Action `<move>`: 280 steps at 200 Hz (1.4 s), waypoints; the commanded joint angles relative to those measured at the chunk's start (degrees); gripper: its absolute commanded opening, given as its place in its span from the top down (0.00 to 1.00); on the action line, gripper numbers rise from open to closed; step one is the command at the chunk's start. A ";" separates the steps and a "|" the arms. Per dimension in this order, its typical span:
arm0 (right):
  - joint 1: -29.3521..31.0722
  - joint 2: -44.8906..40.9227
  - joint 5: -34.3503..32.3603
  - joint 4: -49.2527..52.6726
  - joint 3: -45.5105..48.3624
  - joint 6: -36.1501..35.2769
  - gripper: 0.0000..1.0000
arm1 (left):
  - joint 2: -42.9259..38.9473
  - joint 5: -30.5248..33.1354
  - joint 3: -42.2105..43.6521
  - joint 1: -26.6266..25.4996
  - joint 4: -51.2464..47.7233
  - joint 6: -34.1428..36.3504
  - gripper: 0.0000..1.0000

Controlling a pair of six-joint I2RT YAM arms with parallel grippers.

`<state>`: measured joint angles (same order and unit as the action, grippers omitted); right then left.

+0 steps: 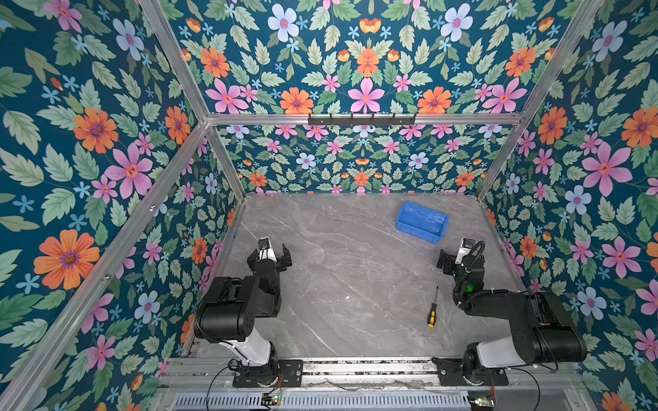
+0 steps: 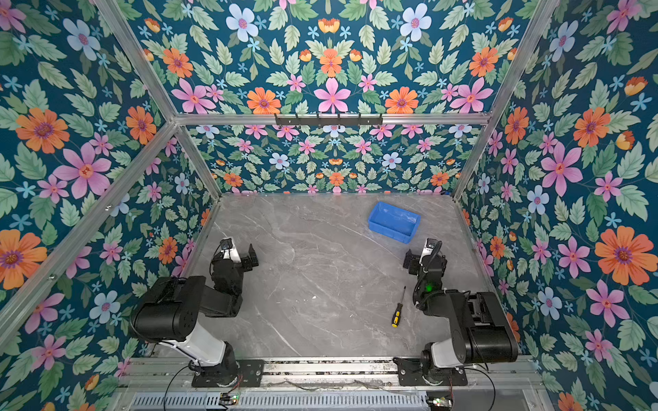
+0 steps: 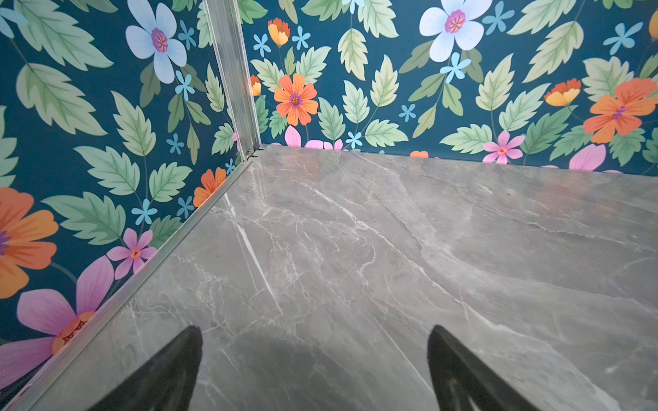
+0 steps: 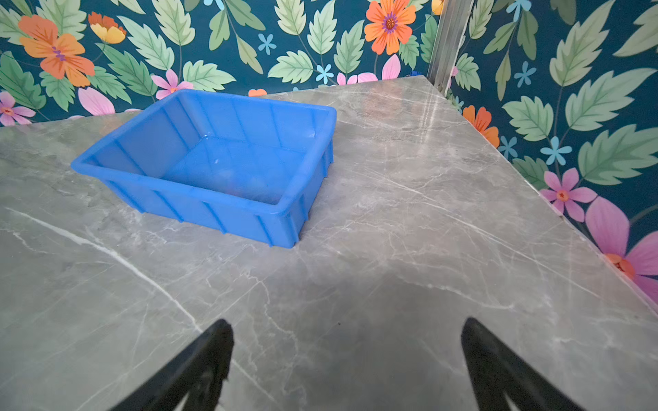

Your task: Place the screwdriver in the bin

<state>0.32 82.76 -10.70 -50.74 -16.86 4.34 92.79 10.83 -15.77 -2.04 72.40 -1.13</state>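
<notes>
Left arm (image 1: 228, 313), right arm (image 1: 534, 320) folded, jaws apart

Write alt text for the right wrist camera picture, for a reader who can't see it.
An empty blue bin sits on a grey marble table, beyond the right gripper, whose two black jaws stand wide open with nothing between them. Floral wallpaper covers the walls behind the table.

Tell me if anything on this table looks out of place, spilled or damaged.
Nothing looks spilled or broken. The small blue plastic bin stands upright and empty, only turned slightly askew to the edges of the grey marble-look table. The black-and-yellow screwdriver lies flat on the table, apart from the bin.
</notes>
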 commanded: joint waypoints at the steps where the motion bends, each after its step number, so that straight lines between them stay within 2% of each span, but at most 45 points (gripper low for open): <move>1: 0.03 -0.14 -0.38 -1.39 -0.23 0.46 0.01 | 0.01 -0.03 -0.05 0.02 0.88 0.51 0.00; 152: 0.11 -0.73 -0.11 -1.26 -0.13 0.08 0.01 | -0.32 -0.14 0.38 0.02 1.49 0.51 0.00; 226: 0.39 -16.66 1.64 17.98 -2.49 1.67 0.01 | -15.06 -8.39 0.92 -4.28 -9.60 8.33 0.00; 264: 2.35 -24.79 1.52 32.10 -5.22 5.63 0.01 | -21.10 -13.82 0.75 -9.17 -12.95 9.98 0.00; 280: 4.84 -27.59 -1.79 39.63 -7.13 9.36 0.01 | -23.08 -18.27 0.18 -11.87 -15.39 11.31 0.00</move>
<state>2.74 58.35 -9.23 -24.23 -21.78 7.90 71.88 -0.05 -14.96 -11.18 60.71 7.46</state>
